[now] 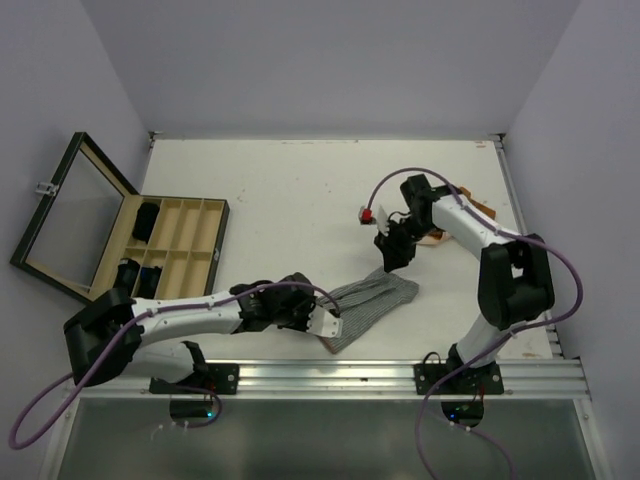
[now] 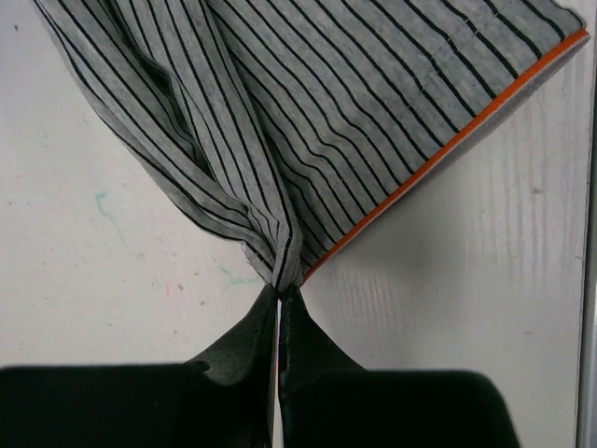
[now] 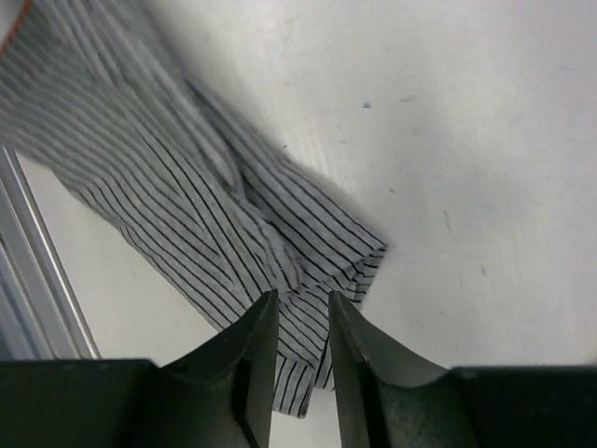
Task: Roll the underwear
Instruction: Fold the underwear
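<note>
White table (image 1: 280, 190) | your left gripper (image 2: 281, 297) pinched tight on near corner of grey striped underwear (image 2: 373, 112) | your right gripper (image 3: 302, 301) slightly parted over its far end, not clamping it.

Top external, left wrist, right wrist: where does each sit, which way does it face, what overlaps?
Top external: above and behind the bases, looking down on the table; both arms, left gripper and right gripper show.
Left wrist: on the left arm, looking past its shut jaws at the grey striped underwear's pinched corner.
Right wrist: on the right arm, looking down past parted jaws at its other end.
Shared: all three see that underwear.
</note>
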Motion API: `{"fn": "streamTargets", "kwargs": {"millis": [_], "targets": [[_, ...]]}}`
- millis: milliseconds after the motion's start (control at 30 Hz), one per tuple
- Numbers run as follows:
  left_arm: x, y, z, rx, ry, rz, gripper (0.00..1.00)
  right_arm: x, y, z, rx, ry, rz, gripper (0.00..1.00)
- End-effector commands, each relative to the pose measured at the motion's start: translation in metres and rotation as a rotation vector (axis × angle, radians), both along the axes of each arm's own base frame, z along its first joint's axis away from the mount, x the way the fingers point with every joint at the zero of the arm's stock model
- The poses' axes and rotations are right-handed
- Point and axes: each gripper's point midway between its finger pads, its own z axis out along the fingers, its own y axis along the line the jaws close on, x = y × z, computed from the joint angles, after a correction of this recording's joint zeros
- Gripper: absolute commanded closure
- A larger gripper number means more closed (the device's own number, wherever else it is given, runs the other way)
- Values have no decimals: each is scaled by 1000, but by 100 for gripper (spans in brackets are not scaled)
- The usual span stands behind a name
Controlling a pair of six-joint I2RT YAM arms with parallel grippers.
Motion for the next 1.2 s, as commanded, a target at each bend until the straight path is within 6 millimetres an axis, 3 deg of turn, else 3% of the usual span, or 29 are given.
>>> {"fn": "streamTargets", "kwargs": {"millis": [0, 67, 167, 200, 233, 333, 533, 667, 867, 1033, 1067, 1100, 1167], "targets": [[8, -8, 5, -8, -24, 55, 100, 26, 12, 61, 153, 47, -359, 71], [8, -11, 6, -10, -10, 70, 100, 17, 17, 72, 191, 128, -451, 74], [9, -14, 4, -10, 6, 97, 100, -19, 28, 72, 236, 352, -513, 85], [9, -17, 7, -17, 11, 105, 100, -31, 30, 69, 229, 430, -528, 96], [9, -17, 6, -20, 23, 116, 100, -47, 31, 60, 226, 519, -533, 100], [7, -22, 8, -36, 47, 130, 100, -74, 40, 47, 193, 743, -521, 100], [10, -24, 11, -27, 52, 155, 100, -78, 42, 1, 13, 825, -527, 100], [10, -19, 6, -20, 63, 189, 100, -59, 47, -27, -50, 765, -592, 100], [22, -6, -4, -3, 83, 274, 100, -13, 63, -59, -57, 668, -741, 100], [58, 17, -4, 8, 75, 389, 100, 31, 88, -68, -16, 594, -800, 100], [65, 21, -3, 10, 61, 407, 100, 37, 90, -77, -30, 590, -810, 100], [73, 26, -2, 8, 48, 431, 100, 54, 101, -72, 2, 557, -810, 100], [83, 33, -2, 26, 17, 452, 100, 69, 113, -73, 25, 546, -815, 100]]}}
